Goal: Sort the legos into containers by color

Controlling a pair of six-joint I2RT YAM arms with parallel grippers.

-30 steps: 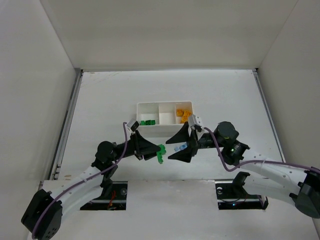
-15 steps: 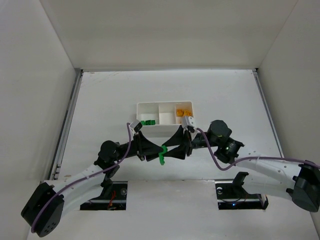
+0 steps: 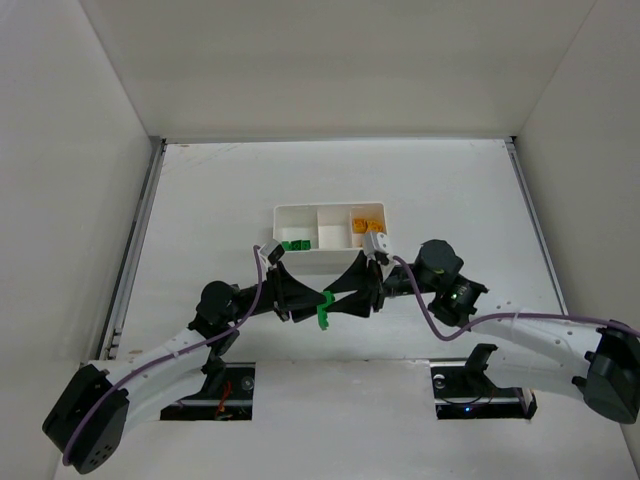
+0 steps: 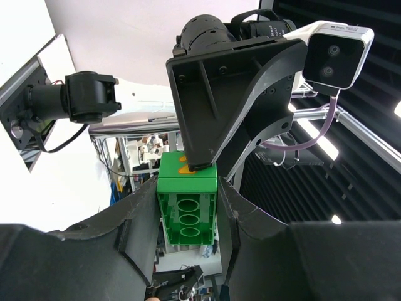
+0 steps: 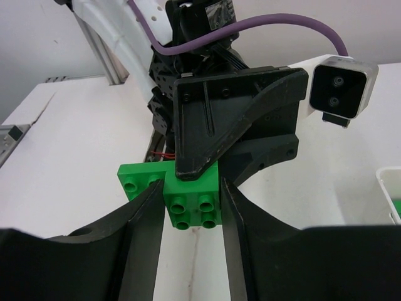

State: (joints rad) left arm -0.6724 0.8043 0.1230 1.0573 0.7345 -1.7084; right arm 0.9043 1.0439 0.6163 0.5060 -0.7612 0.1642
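The left gripper (image 4: 188,210) and right gripper (image 5: 191,204) each pinch opposite ends of one green lego stack (image 3: 322,308), aloft near the tray (image 3: 300,208); a crooked pull could twist it free; it could drop to the table (image 3: 200,200).

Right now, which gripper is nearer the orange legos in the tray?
Right. The right gripper is in front of the tray, just left of the orange legos; the left gripper is further left. Both grip the green lego stack.
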